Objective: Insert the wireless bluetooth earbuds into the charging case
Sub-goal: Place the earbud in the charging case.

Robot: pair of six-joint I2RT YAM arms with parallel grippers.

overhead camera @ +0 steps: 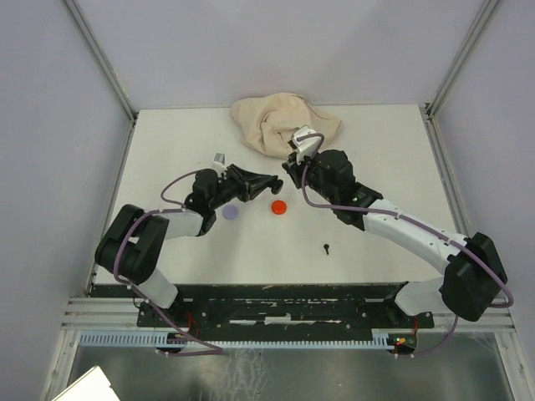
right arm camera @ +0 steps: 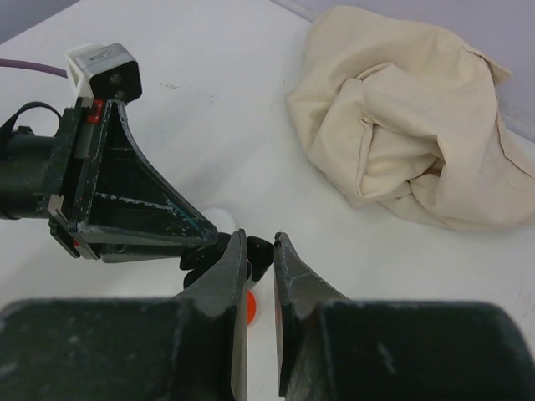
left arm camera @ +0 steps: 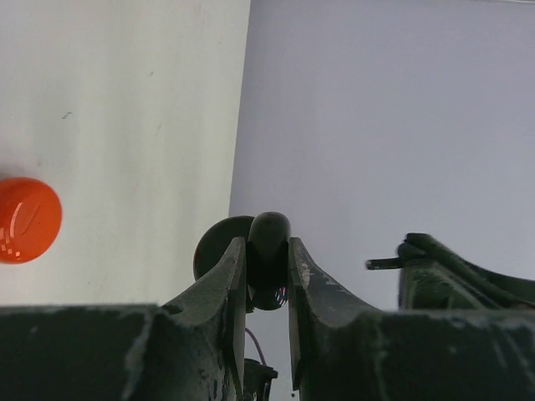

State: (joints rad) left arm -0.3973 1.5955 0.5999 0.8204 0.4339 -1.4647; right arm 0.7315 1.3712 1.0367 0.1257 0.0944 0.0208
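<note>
My left gripper [overhead camera: 277, 181] is shut on a small black charging case [left arm camera: 269, 230], held above the table with its round lid [left arm camera: 219, 246] open behind the jaws. My right gripper [overhead camera: 288, 165] faces it tip to tip, a little apart. It is nearly closed on a small black piece [right arm camera: 261, 255] that looks like a black earbud. A thin stem [left arm camera: 382, 264] sticks out from its fingers [left arm camera: 451, 280] in the left wrist view. Another black earbud [overhead camera: 327, 247] lies loose on the table. No other earbuds show.
A red disc [overhead camera: 278, 206] lies just below both grippers, and a lavender disc [overhead camera: 231, 213] lies under the left arm. The lavender disc [right arm camera: 219, 219] shows under the left gripper's fingers [right arm camera: 134, 200]. A crumpled beige cloth [overhead camera: 284, 124] lies at the back.
</note>
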